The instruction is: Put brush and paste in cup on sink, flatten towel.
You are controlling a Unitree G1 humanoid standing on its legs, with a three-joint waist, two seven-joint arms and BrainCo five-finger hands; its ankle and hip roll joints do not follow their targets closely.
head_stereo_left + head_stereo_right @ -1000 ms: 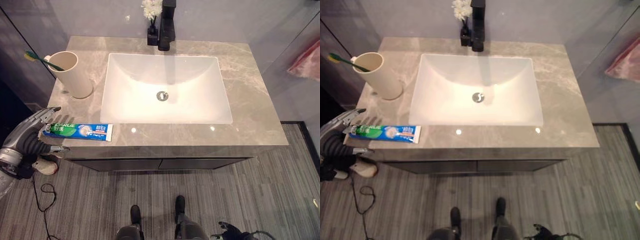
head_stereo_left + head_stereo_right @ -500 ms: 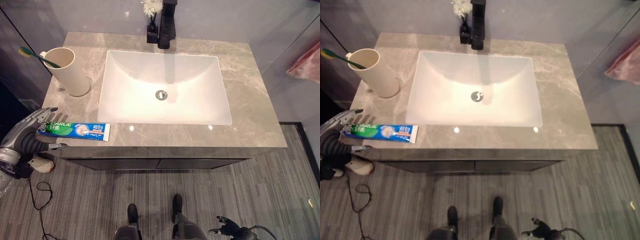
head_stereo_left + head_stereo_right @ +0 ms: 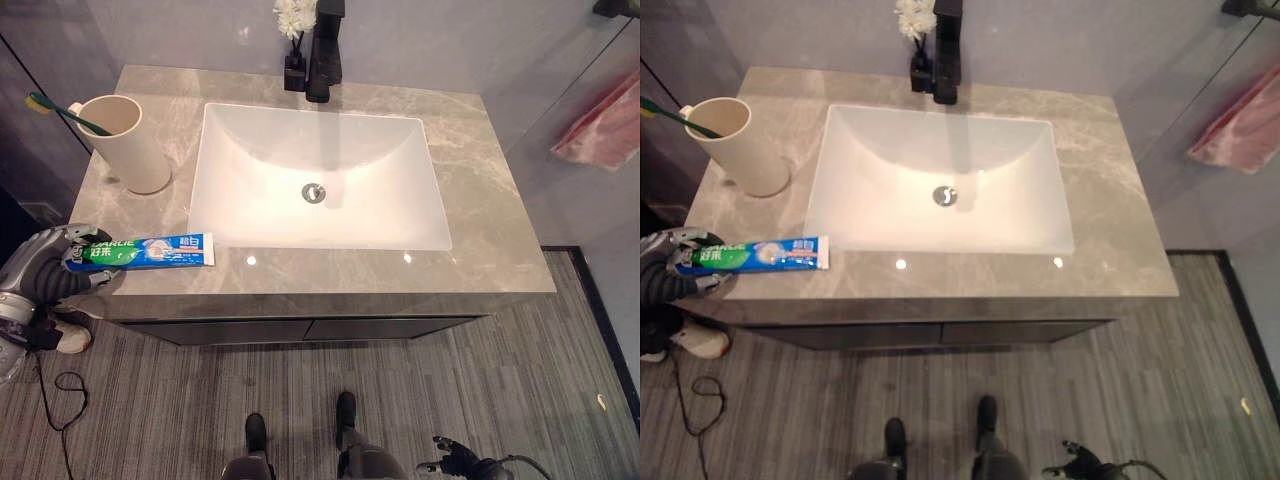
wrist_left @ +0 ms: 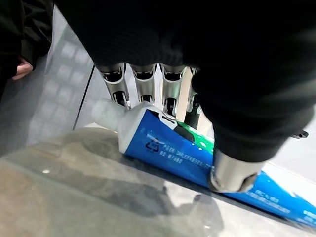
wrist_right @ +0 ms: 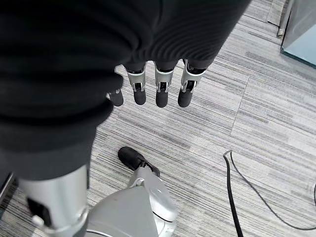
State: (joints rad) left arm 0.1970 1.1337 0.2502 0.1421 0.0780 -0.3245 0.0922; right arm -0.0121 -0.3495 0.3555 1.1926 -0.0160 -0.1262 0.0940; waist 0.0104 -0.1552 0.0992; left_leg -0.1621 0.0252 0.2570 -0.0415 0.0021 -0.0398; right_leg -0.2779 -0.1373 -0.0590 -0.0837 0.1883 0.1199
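Observation:
A blue and green toothpaste tube [image 3: 150, 250] lies along the front left edge of the grey marble counter [image 3: 490, 200]. My left hand [image 3: 48, 268] is shut on its cap end, beyond the counter's left edge. In the left wrist view the fingers [image 4: 143, 84] curl behind the tube [image 4: 163, 148] and the thumb [image 4: 232, 173] presses on its front. A cream cup [image 3: 125, 150] stands at the back left with a green toothbrush [image 3: 60, 108] leaning in it. A pink towel [image 3: 600, 125] hangs at the far right. My right hand [image 5: 158, 89] hangs open low over the floor.
A white rectangular basin [image 3: 260, 170] is set in the middle of the counter. A black faucet [image 3: 322, 50] and a small vase of white flowers [image 3: 296, 30] stand behind it. Striped grey floor [image 3: 500, 380] lies in front of the cabinet.
My left hand's fingers and thumb have closed round the cap end of the tube, which has turned slightly. The whole picture has shifted, so the camera moved.

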